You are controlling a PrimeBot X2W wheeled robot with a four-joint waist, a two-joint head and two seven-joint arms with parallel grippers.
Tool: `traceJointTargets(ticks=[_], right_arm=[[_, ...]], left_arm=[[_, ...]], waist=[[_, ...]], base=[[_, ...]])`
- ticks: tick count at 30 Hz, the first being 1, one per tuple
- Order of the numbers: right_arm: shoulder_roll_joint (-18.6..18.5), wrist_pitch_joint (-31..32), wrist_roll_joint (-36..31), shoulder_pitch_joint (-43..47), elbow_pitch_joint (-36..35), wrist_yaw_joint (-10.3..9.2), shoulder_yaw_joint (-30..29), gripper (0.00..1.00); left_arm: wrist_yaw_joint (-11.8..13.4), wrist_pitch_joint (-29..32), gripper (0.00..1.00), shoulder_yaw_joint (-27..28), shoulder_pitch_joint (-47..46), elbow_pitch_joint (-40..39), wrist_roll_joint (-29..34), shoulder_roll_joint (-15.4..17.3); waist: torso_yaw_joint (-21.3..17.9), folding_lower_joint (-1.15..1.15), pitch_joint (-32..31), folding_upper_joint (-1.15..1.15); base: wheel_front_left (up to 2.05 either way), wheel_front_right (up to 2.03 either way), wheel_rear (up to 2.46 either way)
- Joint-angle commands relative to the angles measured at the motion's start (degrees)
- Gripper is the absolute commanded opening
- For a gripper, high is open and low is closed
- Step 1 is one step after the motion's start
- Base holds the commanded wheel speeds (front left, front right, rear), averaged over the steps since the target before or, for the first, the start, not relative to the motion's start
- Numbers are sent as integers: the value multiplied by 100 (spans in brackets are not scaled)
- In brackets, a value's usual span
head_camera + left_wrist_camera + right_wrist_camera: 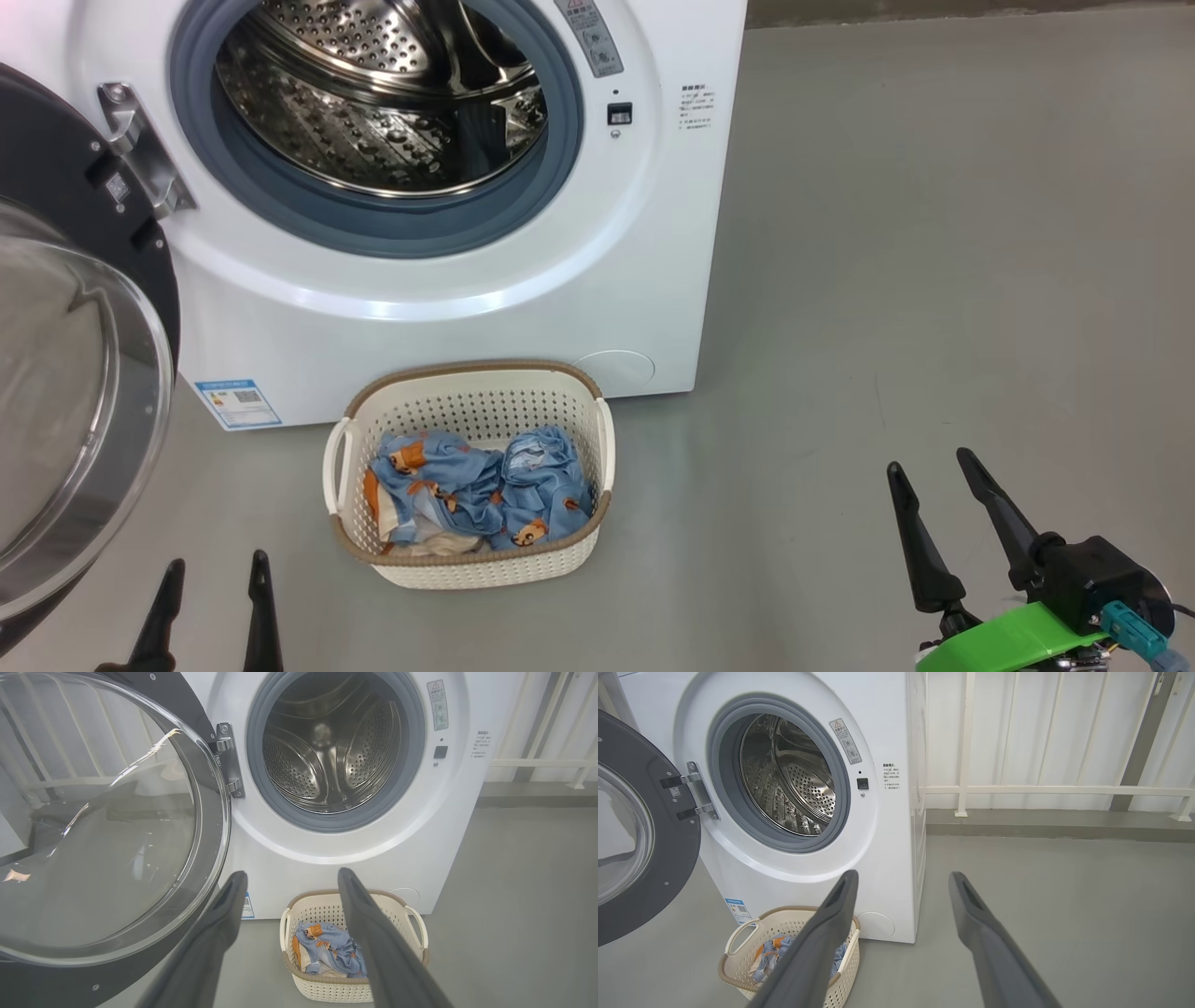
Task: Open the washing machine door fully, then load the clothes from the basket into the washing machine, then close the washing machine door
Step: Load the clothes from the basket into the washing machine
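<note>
The left gripper (217, 558) has its two long dark fingers spread wide with nothing between them, and the right gripper (929, 459) stands just as wide and just as empty. Both hang above the grey concrete floor (887, 280), touching nothing. Ahead of the left gripper and a little to its right, well off to the left of the right gripper, sits the small cream-white perforated plastic basket (476, 411) with a brown woven-look rim and two white side handles. Crumpled inside it lie the light-blue fabric clothes (485, 490) printed with orange-brown cartoon animals. Beyond the basket, farther from both grippers, stands the big white boxy front-loading washing machine (448, 317), its mouth uncovered so that the perforated steel drum (373, 93) shows inside the grey-blue rubber gasket (373, 233). The large round washing machine door (84, 401) — a glossy black ring around a bulging clear glass bowl — is swung out on its metal hinge (140, 149) and stands close on the left of the left gripper, apart from its fingers. A small blue label sticker (238, 403) sits straight ahead of the left gripper, between door and basket. Far beyond the right gripper runs a white metal railing (1041, 789)
</note>
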Motion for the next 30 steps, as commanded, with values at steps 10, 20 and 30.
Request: traceJointTargets(ticks=[10,20,30], right_arm=[[-42,-69,-64,-136,-171,9,149,100],[-81,-69,-38,-192,-210,9,150,100],[-77,-69,-37,-218,-182,9,150,100]], left_arm=[[40,-124,100,215,-384,21,-104,141],[127,-230,100,277,-463,133,-152,144],[120,-283,100,250,-496,186,-209,133]], waist=[[62,0,93,0],[89,0,205,0],[64,0,227,0]], base=[[130,-130,0],[116,-116,0],[8,-8,0]])
